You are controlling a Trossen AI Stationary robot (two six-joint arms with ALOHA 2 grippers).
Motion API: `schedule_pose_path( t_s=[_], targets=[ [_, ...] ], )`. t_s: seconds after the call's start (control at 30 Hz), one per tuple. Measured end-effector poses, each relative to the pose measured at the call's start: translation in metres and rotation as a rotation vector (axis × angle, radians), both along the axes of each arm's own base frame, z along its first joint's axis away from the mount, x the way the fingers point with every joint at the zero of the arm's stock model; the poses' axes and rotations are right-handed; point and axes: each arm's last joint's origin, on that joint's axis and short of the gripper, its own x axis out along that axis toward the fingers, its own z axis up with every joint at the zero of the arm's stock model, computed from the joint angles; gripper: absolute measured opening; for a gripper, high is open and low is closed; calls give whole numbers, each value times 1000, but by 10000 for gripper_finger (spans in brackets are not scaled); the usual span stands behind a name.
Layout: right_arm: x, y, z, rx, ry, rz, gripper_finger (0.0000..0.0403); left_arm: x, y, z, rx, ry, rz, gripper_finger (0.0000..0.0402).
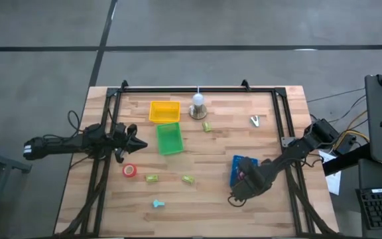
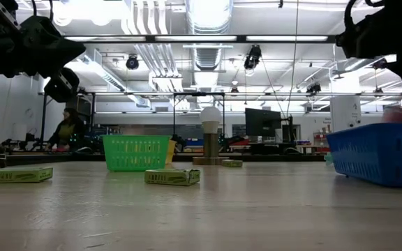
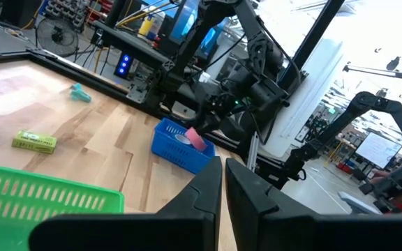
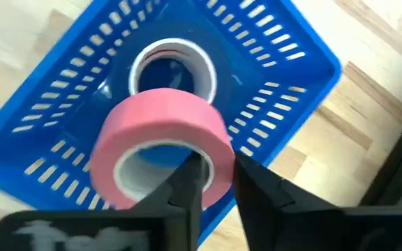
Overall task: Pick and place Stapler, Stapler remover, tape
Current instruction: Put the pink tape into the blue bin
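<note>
One pink tape roll [image 4: 160, 148] hangs pinched by its wall in the right gripper [image 4: 218, 183] over the blue tray [image 4: 279, 49], at the table's four o'clock; releasing comes next. Left gripper [image 3: 223, 183], nearly closed, waits at nine o'clock.

Right gripper [image 4: 215, 183] pinched closed, arm angled low; left gripper [image 3: 223, 183] closed, arm level.

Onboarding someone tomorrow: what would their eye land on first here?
The right gripper, shut on a pink tape roll over the blue basket at the table's right, where another roll already lies. Next, the green basket and yellow basket mid-table, with the left gripper beside them.
</note>
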Motion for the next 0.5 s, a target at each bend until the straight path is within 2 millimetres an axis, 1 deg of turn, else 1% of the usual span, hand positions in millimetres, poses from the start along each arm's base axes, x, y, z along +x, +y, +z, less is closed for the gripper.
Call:
schedule_pose_path(
  t_s=[0.17, 0.27, 0.4, 0.5],
  targets=[
    [2, 4, 7, -3, -29, 25, 142, 0, 0, 0, 0, 0, 0, 23],
    [6, 6, 13, -5, -60, 33, 169, 0, 0, 0, 0, 0, 0, 23],
    [12, 9, 28, -16, -128, 69, 192, 0, 0, 0, 0, 0, 0, 23],
    [11, 8, 29, -28, -125, 73, 201, 0, 0, 0, 0, 0, 0, 23]
  ],
)
